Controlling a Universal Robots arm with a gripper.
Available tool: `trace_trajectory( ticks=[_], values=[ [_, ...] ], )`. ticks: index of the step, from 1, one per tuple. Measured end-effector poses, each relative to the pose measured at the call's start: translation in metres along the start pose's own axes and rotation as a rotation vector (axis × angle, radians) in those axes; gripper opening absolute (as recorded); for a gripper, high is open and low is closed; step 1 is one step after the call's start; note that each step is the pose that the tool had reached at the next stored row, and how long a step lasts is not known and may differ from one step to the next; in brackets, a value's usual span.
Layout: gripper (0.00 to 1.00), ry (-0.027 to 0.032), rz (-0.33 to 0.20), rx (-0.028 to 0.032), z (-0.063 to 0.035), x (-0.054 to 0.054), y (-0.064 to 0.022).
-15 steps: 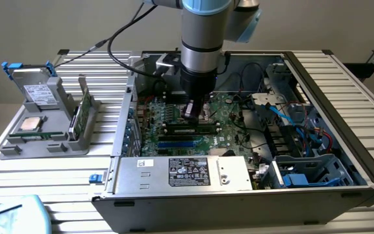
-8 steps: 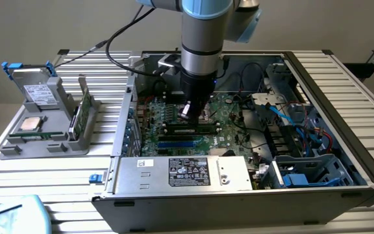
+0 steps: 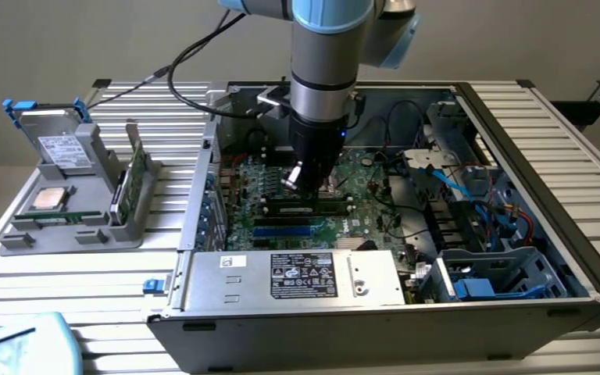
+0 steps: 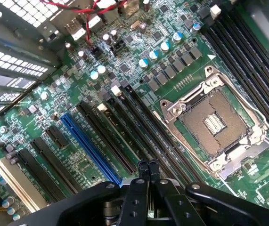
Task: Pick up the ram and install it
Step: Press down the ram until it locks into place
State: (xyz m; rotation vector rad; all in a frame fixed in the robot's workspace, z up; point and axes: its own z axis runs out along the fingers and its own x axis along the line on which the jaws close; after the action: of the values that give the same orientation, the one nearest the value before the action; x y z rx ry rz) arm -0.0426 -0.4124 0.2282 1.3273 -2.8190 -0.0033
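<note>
A ram stick (image 3: 305, 208), green with black chips, lies along a memory slot of the motherboard (image 3: 378, 195) inside the open computer case. My gripper (image 3: 305, 191) hangs straight down over it, shut, with nothing between its fingers. Whether the tips touch the stick I cannot tell. In the wrist view my gripper (image 4: 148, 167) has its tips pressed together above the long black memory slots (image 4: 139, 122), beside the empty processor socket (image 4: 214, 125). Another ram stick (image 3: 133, 178) stands on edge in the grey holder (image 3: 66, 234) at the exterior view's left.
The grey holder also carries a silver processor (image 3: 50, 198) and a drive (image 3: 62, 147). The power supply (image 3: 290, 277) fills the case's near side. Cables and a drive cage (image 3: 487, 273) crowd the exterior view's right. A blue slot (image 4: 89, 146) runs beside the black ones.
</note>
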Motion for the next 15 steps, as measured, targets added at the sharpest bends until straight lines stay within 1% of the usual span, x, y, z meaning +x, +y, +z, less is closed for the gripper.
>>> trace_trajectory(
  ticks=[2,8,10,15],
  values=[
    [0.1,0.0017,0.018,0.0005,-0.0056,0.0,0.0],
    [0.1,0.0009,0.089,-0.0011,-0.0177,0.001,0.0002],
    [0.1,0.0006,0.115,-0.0017,-0.0194,0.001,0.0002],
    [0.1,-0.0004,0.191,-0.0036,-0.0196,0.001,0.0002]
  ],
)
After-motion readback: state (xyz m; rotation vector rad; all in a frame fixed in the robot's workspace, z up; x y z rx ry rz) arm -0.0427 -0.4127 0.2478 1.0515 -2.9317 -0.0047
